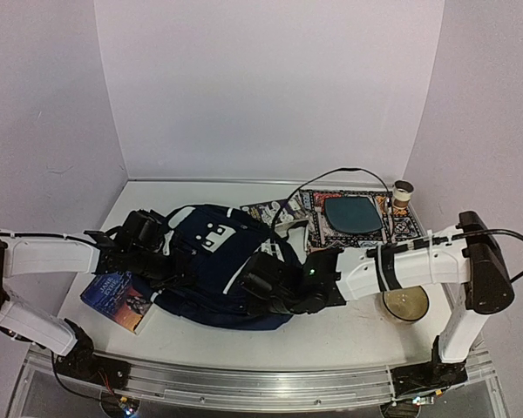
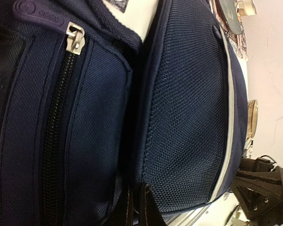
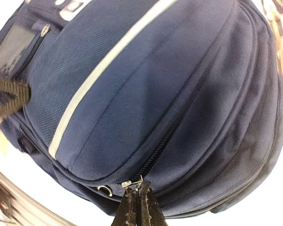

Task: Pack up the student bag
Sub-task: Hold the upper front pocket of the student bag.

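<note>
Matt woven cloth student bag [image 3: 146, 94], metal zipper pull [image 2: 74, 37].

Pale lilac walls [image 1: 270, 87] around a white table [image 1: 349, 335]

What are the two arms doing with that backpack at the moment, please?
Both arms are working on the bag, which lies flat. The right fingers are shut on a zipper pull at the bag's edge, with the zipper closed. The left fingers appear to pinch the bag's side, probably to steady it. A book lies beside the bag, not yet packed.
</note>
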{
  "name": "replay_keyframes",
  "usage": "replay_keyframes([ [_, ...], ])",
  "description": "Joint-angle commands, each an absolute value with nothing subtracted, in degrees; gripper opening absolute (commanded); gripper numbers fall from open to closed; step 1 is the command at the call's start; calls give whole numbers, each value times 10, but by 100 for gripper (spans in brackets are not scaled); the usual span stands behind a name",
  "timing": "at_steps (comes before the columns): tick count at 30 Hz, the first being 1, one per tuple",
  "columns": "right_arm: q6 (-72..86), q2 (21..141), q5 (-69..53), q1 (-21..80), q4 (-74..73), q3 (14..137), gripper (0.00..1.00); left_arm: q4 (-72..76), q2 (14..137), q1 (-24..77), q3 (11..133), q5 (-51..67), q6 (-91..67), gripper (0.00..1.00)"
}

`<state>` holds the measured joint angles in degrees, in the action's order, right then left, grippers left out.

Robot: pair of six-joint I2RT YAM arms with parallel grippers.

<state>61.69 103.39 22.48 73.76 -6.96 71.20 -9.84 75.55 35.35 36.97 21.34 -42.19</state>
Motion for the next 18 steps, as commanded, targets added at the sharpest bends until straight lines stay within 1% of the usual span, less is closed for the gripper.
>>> replay_keyframes([
  [1, 455, 1048, 230, 728, -175, 754, 0, -167, 740, 307, 400, 96, -347, 0],
  [2, 431, 1060, 212, 728, -155, 772, 0, -167, 734, 308, 402, 101, -353, 2],
  [3, 415, 1071, 197, 729, -137, 790, 0, -168, 725, 308, 403, 105, -364, 6],
  [4, 403, 1081, 181, 729, -127, 811, 0, -168, 713, 308, 402, 108, -377, 14],
  [6, 379, 1108, 159, 729, -113, 845, 0, -169, 685, 308, 395, 108, -425, 34],
  [8, 365, 1130, 139, 729, -104, 875, 0, -172, 645, 308, 380, 97, -486, 57],
  [10, 353, 1141, 119, 729, -88, 893, 0, -173, 602, 308, 359, 99, -542, 68],
  [11, 347, 1147, 111, 729, -81, 897, 0, -173, 587, 308, 350, 104, -576, 71],
  [12, 343, 1151, 107, 729, -78, 903, 0, -173, 572, 308, 340, 112, -604, 73],
  [16, 327, 1154, 94, 729, -66, 906, 0, -172, 537, 321, 319, 134, -676, 73],
  [18, 320, 1150, 90, 729, -57, 900, 0, -172, 537, 347, 319, 125, -706, 74],
])
